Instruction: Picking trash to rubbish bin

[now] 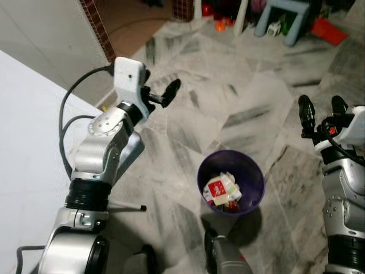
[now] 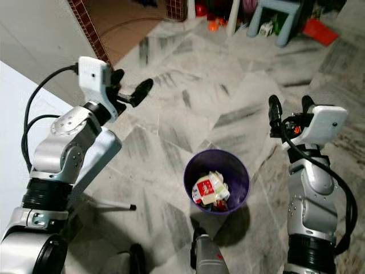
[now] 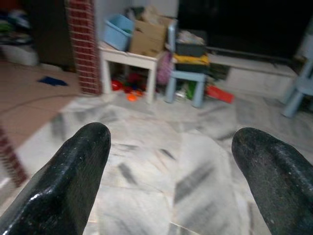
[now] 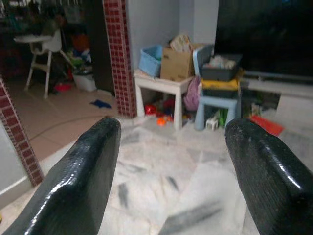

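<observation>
A purple rubbish bin (image 1: 249,171) stands on the marble floor between my two arms. Trash (image 1: 222,188) lies inside it, among it a red and white carton and crumpled white wrappers. My left gripper (image 1: 158,85) is raised to the left of the bin and farther away, well above the floor; it is open with nothing between its fingers (image 3: 68,181). Off to the right of the bin, my right gripper (image 1: 323,108) is also held up and open, its fingers (image 4: 83,171) empty.
A white table top (image 1: 28,142) runs along my left. A red brick pillar (image 1: 97,25) stands at the far left. Ahead are a white table (image 3: 129,56) with boxes, a blue stool (image 1: 285,14) and scattered toys (image 1: 219,24).
</observation>
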{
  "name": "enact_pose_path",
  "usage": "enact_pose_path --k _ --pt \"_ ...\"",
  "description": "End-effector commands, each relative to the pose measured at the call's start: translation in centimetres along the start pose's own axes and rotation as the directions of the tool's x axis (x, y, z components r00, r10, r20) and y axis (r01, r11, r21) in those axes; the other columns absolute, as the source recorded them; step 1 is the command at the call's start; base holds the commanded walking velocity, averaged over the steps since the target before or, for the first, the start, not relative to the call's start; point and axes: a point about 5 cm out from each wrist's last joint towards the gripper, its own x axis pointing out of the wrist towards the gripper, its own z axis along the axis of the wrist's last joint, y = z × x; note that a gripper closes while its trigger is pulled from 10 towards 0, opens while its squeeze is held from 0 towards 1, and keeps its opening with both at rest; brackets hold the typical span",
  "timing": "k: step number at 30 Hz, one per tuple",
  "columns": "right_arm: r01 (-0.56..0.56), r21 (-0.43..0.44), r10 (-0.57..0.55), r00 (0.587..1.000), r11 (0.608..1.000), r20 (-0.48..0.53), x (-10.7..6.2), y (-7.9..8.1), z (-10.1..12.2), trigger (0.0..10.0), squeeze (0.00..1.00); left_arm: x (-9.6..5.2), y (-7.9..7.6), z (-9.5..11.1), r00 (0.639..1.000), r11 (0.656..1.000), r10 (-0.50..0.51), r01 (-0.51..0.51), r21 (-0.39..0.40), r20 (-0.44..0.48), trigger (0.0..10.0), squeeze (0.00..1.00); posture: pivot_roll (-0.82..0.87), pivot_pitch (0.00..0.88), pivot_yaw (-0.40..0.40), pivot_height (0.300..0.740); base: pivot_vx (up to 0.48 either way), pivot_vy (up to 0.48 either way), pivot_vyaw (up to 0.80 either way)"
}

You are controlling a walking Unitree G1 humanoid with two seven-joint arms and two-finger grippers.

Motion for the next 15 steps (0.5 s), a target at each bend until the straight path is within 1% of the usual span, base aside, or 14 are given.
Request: enact_pose_path --k 1,4,8,10,11,12,14,15 --pt "0.037 -0.018 -0.037 0.999 0.999 -0.021 -0.3 0.0 0.0 10.0 0.00 -0.8 0.8 -0.5 0.998 0.998 0.066 -0.066 0.009 -0.015 10.0 0.00 -0.09 0.122 0.022 0.740 0.000 0.000 0.00" --pt "0.072 -0.037 -0.074 0.996 0.997 -0.043 -0.5 0.3 0.0 10.0 0.00 -1.3 1.1 -1.7 0.990 0.990 0.134 -0.131 0.041 -0.055 10.0 0.00 -0.09 0.101 0.022 0.740 0.000 0.000 0.00" --pt "0.080 -0.044 -0.083 0.995 0.996 -0.059 -0.8 0.6 -0.2 10.0 0.00 -1.6 1.3 -2.5 0.982 0.985 0.171 -0.167 0.054 -0.075 10.0 0.00 -0.09 0.087 0.022 0.740 0.000 0.000 0.00" --pt "0.080 -0.041 -0.083 0.993 0.996 -0.079 -1.3 1.2 -0.7 10.0 0.00 -1.9 1.4 -3.1 0.975 0.977 0.206 -0.200 0.071 -0.078 10.0 0.00 -0.09 0.061 0.023 0.740 0.000 0.000 0.00" --pt "0.080 -0.041 -0.083 0.993 0.996 -0.079 -1.3 1.2 -0.7 10.0 0.00 -1.9 1.4 -3.1 0.975 0.977 0.206 -0.200 0.071 -0.078 10.0 0.00 -0.09 0.061 0.023 0.740 0.000 0.000 0.00" --pt "0.080 -0.049 -0.084 0.992 0.996 -0.095 -1.8 1.7 -1.3 10.0 0.00 -2.1 1.3 -3.7 0.973 0.975 0.215 -0.209 0.072 -0.080 10.0 0.00 -0.09 0.051 0.023 0.740 0.000 0.000 0.00" --pt "0.088 -0.056 -0.094 0.990 0.995 -0.107 -2.1 1.9 -1.6 10.0 0.00 -2.2 1.2 -4.1 0.973 0.974 0.217 -0.211 0.084 -0.074 10.0 0.00 -0.09 0.038 0.022 0.740 0.000 0.000 0.00" --pt "0.099 -0.050 -0.105 0.988 0.994 -0.116 -2.3 1.9 -1.9 10.0 0.00 -2.3 1.1 -4.3 0.974 0.976 0.213 -0.207 0.073 -0.079 10.0 0.00 -0.09 0.037 0.021 0.740 0.000 0.000 0.00"
